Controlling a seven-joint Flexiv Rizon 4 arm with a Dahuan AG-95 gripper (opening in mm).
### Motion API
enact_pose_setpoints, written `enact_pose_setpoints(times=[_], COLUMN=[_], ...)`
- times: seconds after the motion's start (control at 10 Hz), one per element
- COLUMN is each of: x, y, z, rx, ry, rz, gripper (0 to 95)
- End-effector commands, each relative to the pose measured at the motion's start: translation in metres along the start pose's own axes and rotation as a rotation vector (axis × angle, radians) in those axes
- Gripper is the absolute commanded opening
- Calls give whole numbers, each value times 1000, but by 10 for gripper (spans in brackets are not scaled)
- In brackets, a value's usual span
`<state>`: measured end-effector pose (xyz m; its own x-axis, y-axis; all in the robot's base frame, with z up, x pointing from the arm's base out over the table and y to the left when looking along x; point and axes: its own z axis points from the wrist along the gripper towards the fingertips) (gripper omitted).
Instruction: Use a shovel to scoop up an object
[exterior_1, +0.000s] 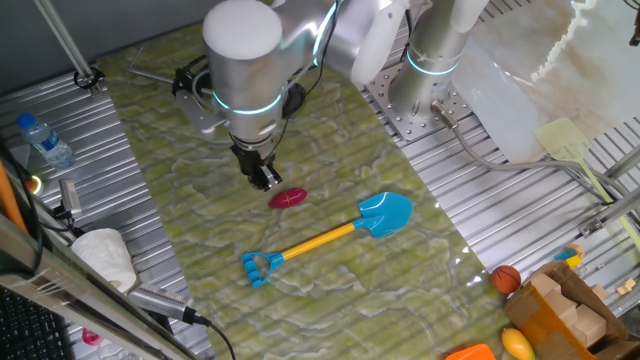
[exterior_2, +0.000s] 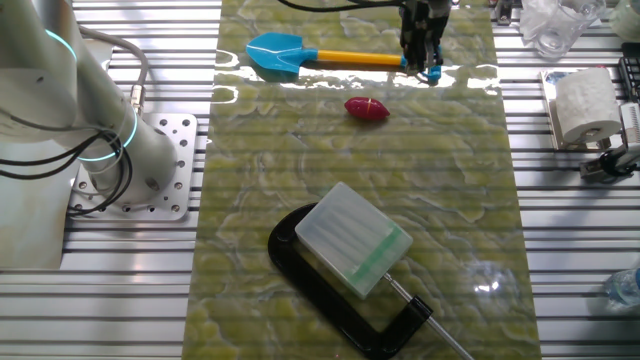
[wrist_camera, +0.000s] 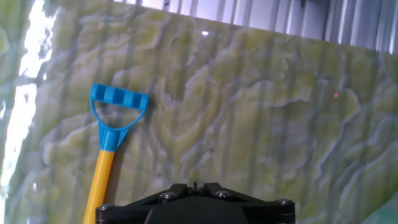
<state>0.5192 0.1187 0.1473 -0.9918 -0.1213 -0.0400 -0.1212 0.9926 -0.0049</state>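
While arm points down, jaws (exterior_1: 264, 180) hover beside object (exterior_1: 287, 198).

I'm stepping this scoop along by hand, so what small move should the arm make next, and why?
Probably shift the gripper over the shovel handle and lower. The shovel lies untouched on the mat, the gripper hangs above it holding nothing, and the red object sits unscooped nearby.
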Motion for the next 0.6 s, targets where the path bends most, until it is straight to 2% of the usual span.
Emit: enact_pose_setpoints(times=[0.1, 0.3, 0.4, 0.5, 0.6], x=[1, -1, -1, -2, -3], y=[0, 0, 0, 1, 3], z=[0, 1, 1, 0, -1], rx=[-38, -36, -34, -12, 1], ry=[-20, -19, -9, 18, 19], rz=[76, 45, 48, 82, 95], gripper=[0, 0, 0, 0, 0])
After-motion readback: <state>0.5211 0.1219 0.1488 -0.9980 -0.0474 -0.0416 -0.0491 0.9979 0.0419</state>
